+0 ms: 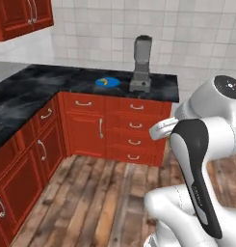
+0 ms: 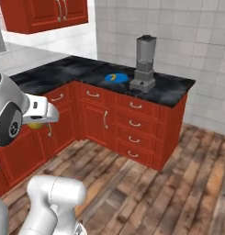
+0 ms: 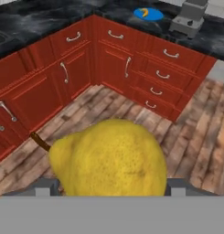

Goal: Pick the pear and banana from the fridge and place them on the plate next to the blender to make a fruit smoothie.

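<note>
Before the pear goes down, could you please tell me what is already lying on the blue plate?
The banana lies on the plate, beside the blender. What the banana covers cannot be seen. The pear sits between the fingers.

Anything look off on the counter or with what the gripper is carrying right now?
Nothing stands out. The pear sits between the fingers of the gripper. The banana lies on the plate beside the upright blender. No spills or damage visible.
</note>
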### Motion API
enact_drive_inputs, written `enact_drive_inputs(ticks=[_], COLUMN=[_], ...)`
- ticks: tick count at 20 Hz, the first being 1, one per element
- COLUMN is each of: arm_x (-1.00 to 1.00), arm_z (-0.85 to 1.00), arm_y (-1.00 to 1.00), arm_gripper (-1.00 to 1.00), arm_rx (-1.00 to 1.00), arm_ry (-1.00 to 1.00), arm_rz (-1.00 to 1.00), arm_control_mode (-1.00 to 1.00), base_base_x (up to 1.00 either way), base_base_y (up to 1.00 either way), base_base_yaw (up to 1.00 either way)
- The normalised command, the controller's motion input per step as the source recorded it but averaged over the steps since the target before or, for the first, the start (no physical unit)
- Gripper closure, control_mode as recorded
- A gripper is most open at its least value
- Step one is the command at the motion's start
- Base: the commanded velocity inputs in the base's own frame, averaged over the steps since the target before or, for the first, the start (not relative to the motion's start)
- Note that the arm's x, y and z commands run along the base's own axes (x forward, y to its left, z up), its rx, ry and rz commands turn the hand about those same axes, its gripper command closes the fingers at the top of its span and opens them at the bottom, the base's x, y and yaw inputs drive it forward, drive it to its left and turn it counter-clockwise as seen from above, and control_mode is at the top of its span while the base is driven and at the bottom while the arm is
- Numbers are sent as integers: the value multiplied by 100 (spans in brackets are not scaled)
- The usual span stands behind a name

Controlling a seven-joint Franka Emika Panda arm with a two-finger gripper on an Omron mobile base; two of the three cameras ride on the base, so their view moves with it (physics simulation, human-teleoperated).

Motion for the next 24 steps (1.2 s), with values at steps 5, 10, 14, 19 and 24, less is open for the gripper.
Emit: enact_drive_inputs(ticks=[5, 10, 14, 19, 24], arm_x=[0, 0, 0, 0, 0], arm_z=[0, 0, 0, 0, 0], arm_y=[0, 0, 0, 0, 0], arm_gripper=[100, 100, 100, 100, 100], arm_rx=[0, 0, 0, 0, 0], arm_ry=[0, 0, 0, 0, 0], arm_rz=[0, 0, 0, 0, 0], arm_control_mode=[100, 100, 100, 100, 100], base_base_x=[100, 100, 100, 100, 96], base_base_y=[86, 87, 88, 70, 24], base_base_yaw=[-46, -47, -47, -45, -18])
